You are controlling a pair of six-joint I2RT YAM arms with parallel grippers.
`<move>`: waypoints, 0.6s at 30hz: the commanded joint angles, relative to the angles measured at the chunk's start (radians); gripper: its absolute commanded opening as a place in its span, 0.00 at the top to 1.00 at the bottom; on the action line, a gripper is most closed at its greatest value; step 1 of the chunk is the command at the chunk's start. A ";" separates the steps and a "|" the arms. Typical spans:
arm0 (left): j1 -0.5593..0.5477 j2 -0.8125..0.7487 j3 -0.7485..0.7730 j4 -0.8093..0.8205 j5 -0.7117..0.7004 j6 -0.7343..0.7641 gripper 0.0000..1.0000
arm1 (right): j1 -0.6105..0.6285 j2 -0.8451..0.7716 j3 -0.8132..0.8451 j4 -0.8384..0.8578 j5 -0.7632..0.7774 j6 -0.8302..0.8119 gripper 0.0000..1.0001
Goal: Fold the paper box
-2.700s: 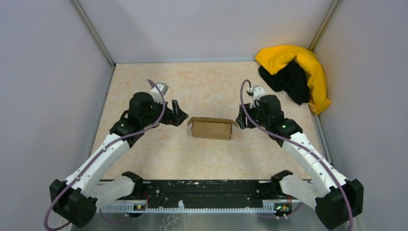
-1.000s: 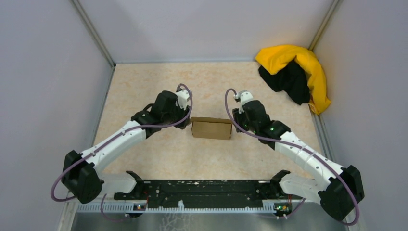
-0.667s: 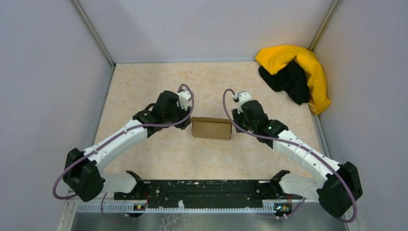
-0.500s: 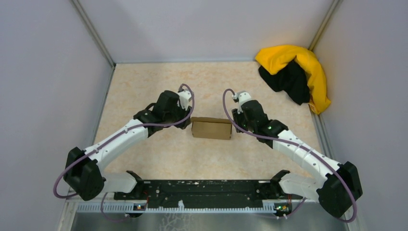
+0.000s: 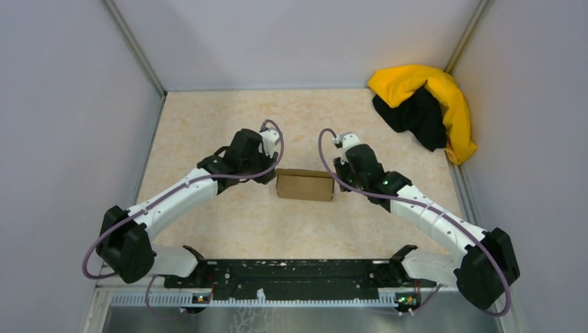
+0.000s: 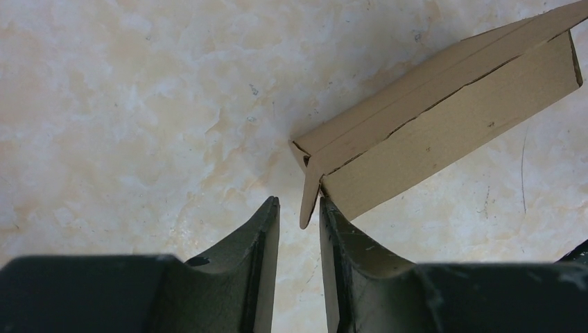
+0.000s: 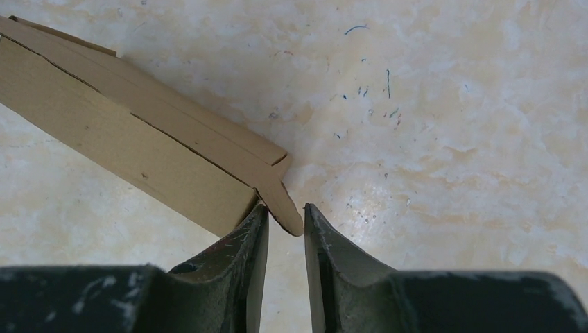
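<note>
Straddling paper box end flaps, left claw, right claw, both barely open

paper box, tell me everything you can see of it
The paper box is plain brown cardboard, a low rectangular box lying flat on the table, long side left to right. Seams run along its length. A small flap sticks out at each end, one between the fingers of the left gripper, the other between those of the right gripper.
</note>
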 commanded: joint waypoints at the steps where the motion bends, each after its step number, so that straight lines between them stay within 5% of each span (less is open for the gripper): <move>1: -0.008 0.010 0.038 0.020 0.009 -0.015 0.68 | 0.010 0.007 0.027 0.043 0.011 -0.010 0.76; 7: -0.014 0.031 0.057 0.008 0.009 -0.023 0.78 | 0.010 0.018 0.043 0.039 -0.001 -0.007 0.91; 18: -0.025 0.058 0.095 -0.027 0.030 -0.061 0.81 | 0.011 0.033 0.081 0.023 -0.044 0.026 0.96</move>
